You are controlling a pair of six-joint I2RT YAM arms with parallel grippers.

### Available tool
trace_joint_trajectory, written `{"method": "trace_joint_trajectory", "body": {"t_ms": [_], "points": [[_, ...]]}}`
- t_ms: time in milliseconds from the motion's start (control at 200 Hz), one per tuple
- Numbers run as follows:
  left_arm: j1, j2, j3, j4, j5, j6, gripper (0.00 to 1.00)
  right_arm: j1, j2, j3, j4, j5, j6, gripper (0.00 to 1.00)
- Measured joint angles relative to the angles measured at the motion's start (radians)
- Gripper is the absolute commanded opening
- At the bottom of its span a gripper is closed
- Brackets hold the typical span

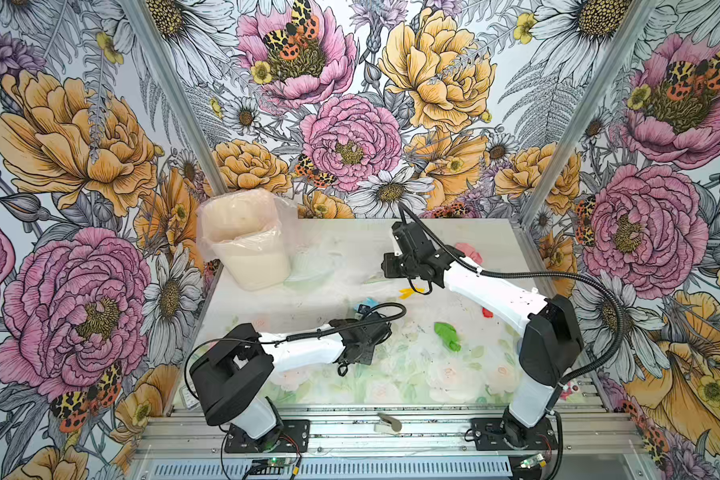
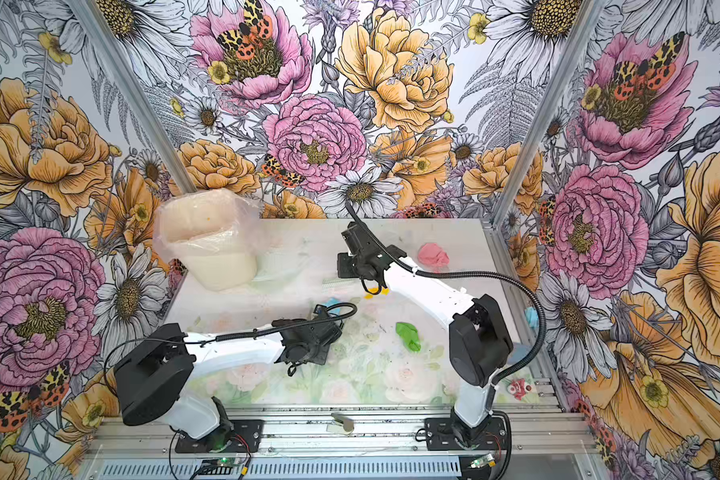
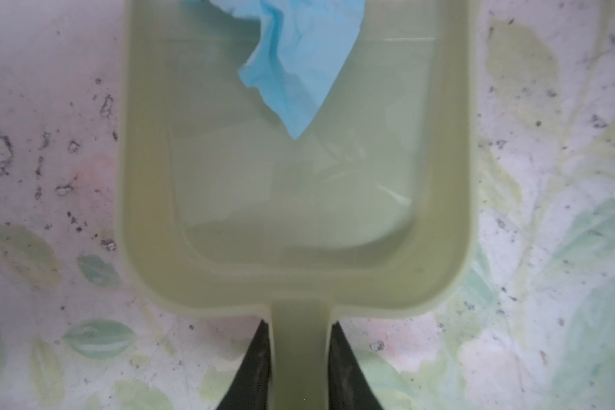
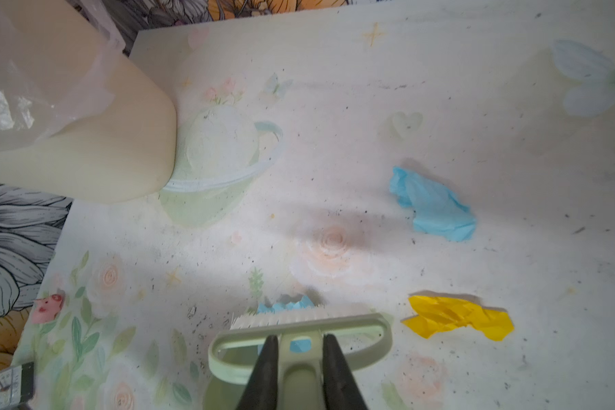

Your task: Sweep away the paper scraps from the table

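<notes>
**mossy_k:** So what are the left jaws doing? Shut, or holding something?

**benchrat:** They're clamped on the handle (image 3: 300, 337) of the pale green dustpan (image 3: 263, 198), one jaw on each side. The pan lies flat on the tabletop (image 3: 50, 106), stretching straight out ahead of the jaws. There's a light blue scrap (image 3: 299, 60) in it, up at the end farthest from the jaws.

**mossy_k:** And the right side?

**benchrat:** Same deal. The right jaws are closed on the stem of the brush (image 4: 299, 321), with the bristles pointing away from them onto the tabletop. A bit of blue paper (image 4: 284, 305) peeks out just past the bristles. Can't tell if that's the same piece as the one in the pan.

**mossy_k:** Where's the rest of the paper?

**benchrat:** A yellow scrap (image 4: 458, 317) lies off to the side of the right jaws, just beside the brush's end. A bigger blue scrap (image 4: 432, 206) lies farther ahead of them, clear of the brush. In both top views a green scrap (image 1: 447, 336) lies between the two arms, well apart from both sets of jaws. A pink wad (image 2: 432, 255) lies off to the right of the right jaws.
</notes>
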Motion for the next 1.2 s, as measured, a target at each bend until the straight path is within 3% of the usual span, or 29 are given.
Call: {"method": "trace_joint_trajectory", "body": {"t_ms": [480,956,1201], "points": [[0.000,0.000,0.000,0.000,0.000,0.000,0.00,0.069,0.190,0.078,-0.012,0.043,-0.067,0.00],[-0.006,0.000,0.000,0.000,-0.009,-0.019,0.00,0.125,0.019,-0.175,-0.004,0.063,-0.074,0.00],[-0.006,0.000,0.000,0.000,-0.026,-0.020,0.00,0.125,-0.017,-0.201,-0.008,0.053,-0.074,0.00]]}}
